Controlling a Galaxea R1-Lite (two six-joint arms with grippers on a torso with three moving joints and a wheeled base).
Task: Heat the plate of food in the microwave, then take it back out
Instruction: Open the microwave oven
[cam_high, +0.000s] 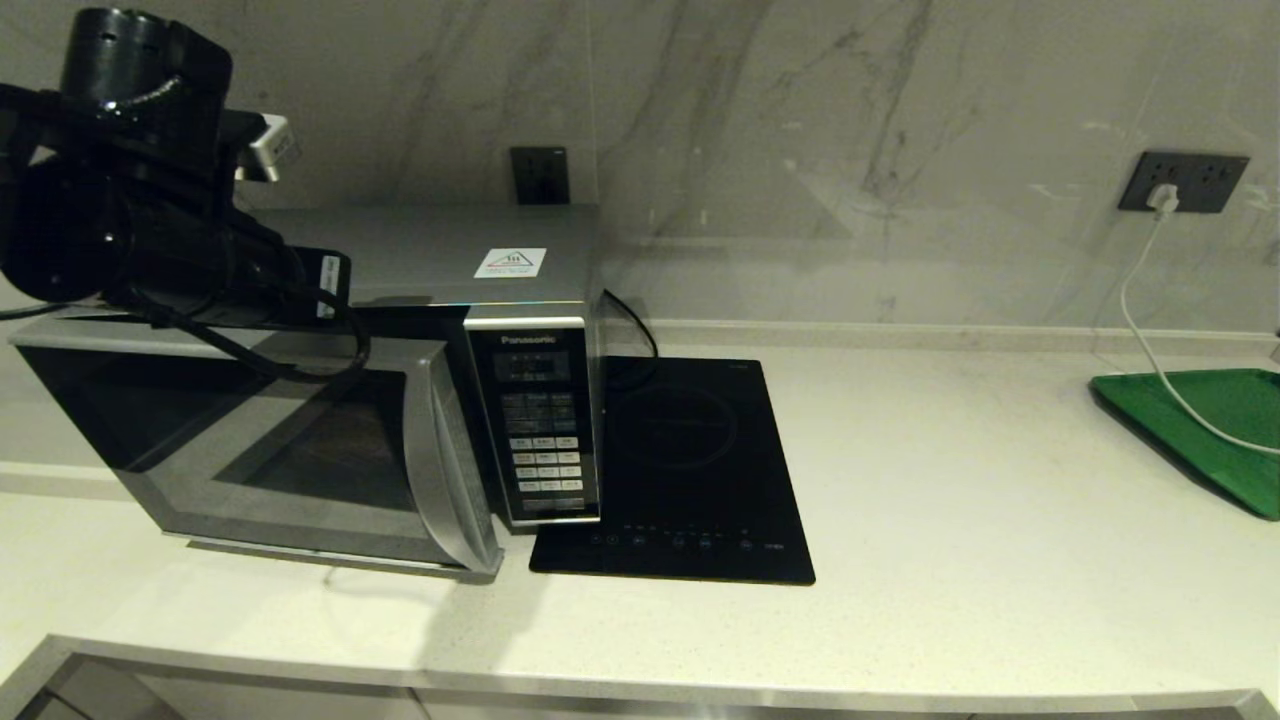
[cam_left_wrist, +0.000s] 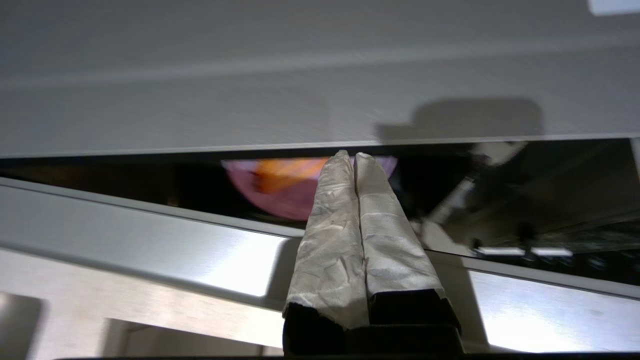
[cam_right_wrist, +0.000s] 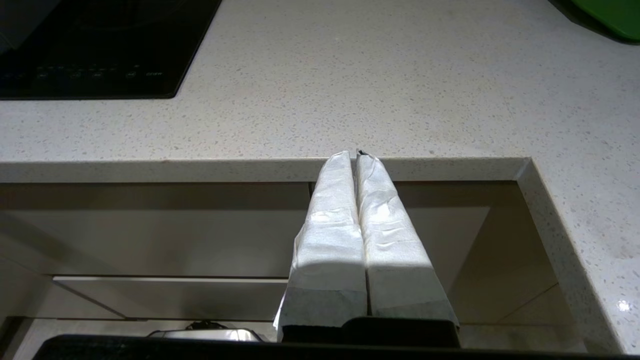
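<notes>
The silver-grey Panasonic microwave (cam_high: 440, 250) stands at the counter's left, its dark glass door (cam_high: 300, 450) swung ajar with the handle edge out in front of the keypad (cam_high: 543, 430). My left arm (cam_high: 150, 230) reaches over the microwave's top left. In the left wrist view my left gripper (cam_left_wrist: 354, 155) is shut and holds nothing, its tips at the gap above the door. Through that gap the lilac plate (cam_left_wrist: 280, 197) with orange sticks (cam_left_wrist: 282, 172) shows inside. My right gripper (cam_right_wrist: 355, 155) is shut and empty, low before the counter's front edge, out of the head view.
A flat black induction hob (cam_high: 690, 470) lies right of the microwave. A green tray (cam_high: 1210, 430) sits at the far right with a white cable (cam_high: 1150, 340) running over it from a wall socket (cam_high: 1183, 182). Bare counter (cam_high: 950, 500) lies between.
</notes>
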